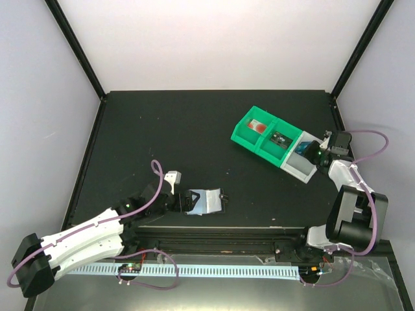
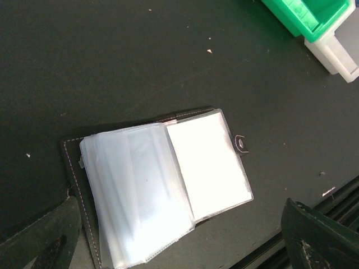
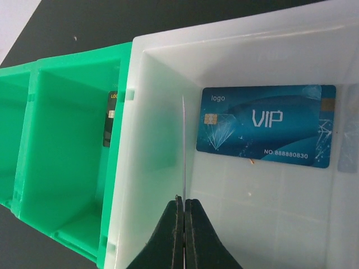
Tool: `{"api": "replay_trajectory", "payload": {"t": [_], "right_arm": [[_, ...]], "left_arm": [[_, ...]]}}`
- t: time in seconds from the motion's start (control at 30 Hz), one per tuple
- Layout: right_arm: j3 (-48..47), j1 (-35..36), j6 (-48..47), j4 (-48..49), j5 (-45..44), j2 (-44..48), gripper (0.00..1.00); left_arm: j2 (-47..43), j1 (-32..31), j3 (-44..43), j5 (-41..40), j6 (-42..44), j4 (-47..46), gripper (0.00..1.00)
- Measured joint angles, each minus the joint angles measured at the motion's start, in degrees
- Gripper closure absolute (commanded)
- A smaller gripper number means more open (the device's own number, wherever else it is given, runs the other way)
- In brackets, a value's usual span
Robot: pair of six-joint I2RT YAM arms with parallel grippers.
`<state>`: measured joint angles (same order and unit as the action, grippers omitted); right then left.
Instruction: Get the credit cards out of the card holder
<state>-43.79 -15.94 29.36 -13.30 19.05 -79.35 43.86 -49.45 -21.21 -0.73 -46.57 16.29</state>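
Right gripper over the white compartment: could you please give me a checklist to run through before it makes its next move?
1. The right gripper is shut on a thin card, seen edge-on: ok.
2. That card is inside the walls of the white compartment: ok.
3. There is bare floor below it, beside the blue card lying there: ok.
4. The card holder lies open on the table: ok.
5. The left gripper is open, jaws on either side of the holder: ok.
6. Any cards are left in the holder's sleeves: cannot tell, because of glare.
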Motion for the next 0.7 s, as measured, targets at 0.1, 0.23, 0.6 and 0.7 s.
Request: {"api": "replay_trajectory", "payload": {"t": [0.1, 0.23, 0.6, 0.7], "right_arm": [[-0.8, -0.1, -0.3, 0.5, 0.2, -1.6, 0.99], [-1.5, -0.2, -0.8, 1.0, 0.1, -2.7, 0.99], [-2.6, -0.2, -2.1, 1.4, -1.0, -6.1, 0.98], [-2.6, -0.2, -2.1, 1.5, -1.0, -6.4, 0.98]], "left_arm": [[0.0, 0.0, 0.0, 0.0, -0.1, 0.0, 0.01], [0.0, 0.1, 0.0, 0.0, -0.2, 0.0, 0.01], [0.0, 0.3, 0.0, 0.0, -0.6, 0.1, 0.01], [0.0, 0.3, 0.0, 0.0, -0.7, 0.1, 0.01]]}}
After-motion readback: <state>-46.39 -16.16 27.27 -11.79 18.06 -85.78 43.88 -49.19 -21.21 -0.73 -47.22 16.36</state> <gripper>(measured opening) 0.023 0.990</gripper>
